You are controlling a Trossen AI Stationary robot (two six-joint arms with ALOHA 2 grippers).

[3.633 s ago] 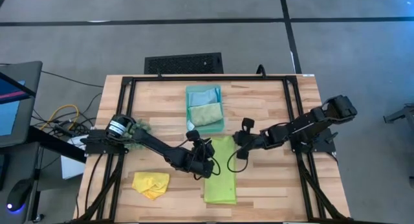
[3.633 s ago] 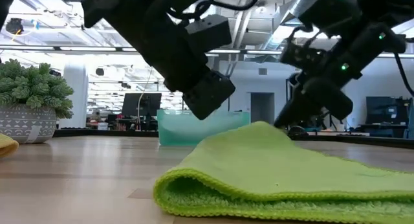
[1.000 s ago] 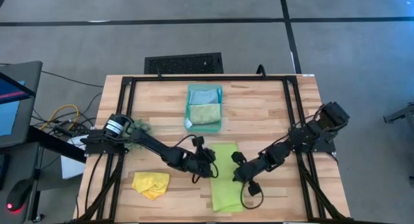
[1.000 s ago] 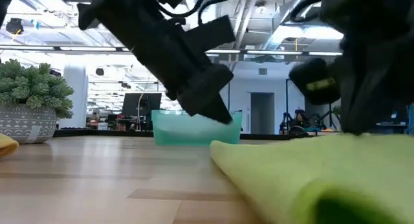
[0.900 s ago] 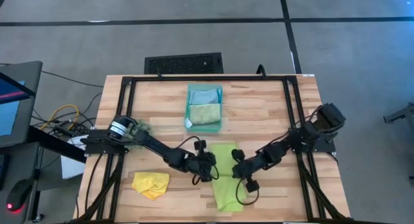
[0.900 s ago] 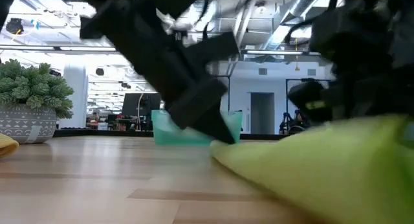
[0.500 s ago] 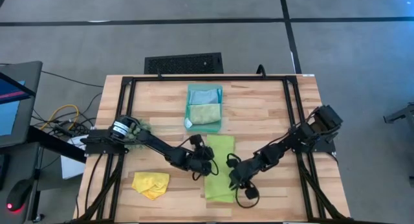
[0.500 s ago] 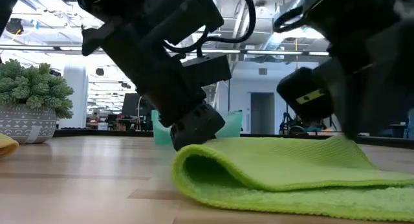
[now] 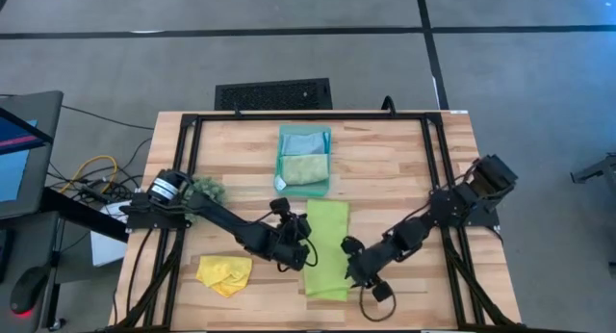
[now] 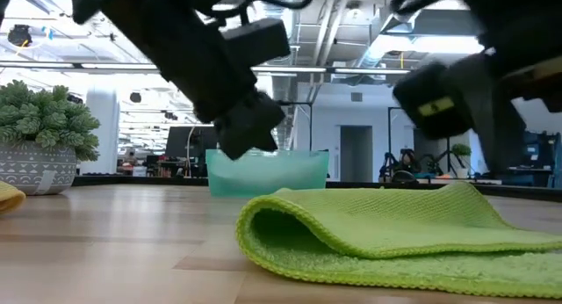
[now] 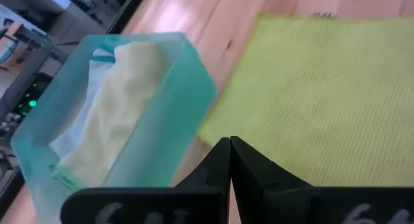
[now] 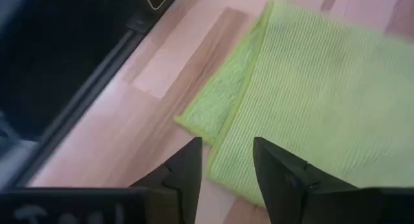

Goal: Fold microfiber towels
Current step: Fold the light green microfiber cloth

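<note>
No readable brand or label; a small white tag on the teal tray (image 9: 304, 158) is too small to read, and pale marks on both wrist housings are blurred. Lime green towel (image 9: 327, 248) lies folded double mid-desk (image 9: 385, 174), its fold rounded toward the low camera. Left end effector (image 9: 297, 252) sits just beside the towel's left edge, fingers pressed together, holding nothing. Right end effector (image 9: 354, 270) is at the towel's right side near the front corner, fingers parted, nothing between them. Light blue towel (image 9: 302, 140) and pale sage green towel (image 9: 305, 168) sit in the tray, partly hidden by its walls. Yellow towel (image 9: 224, 273) is crumpled at front left, cut off in the low view. Versus a second ago: the right end effector has let go of the lime towel and parted; the towel now lies with its fold still raised.
</note>
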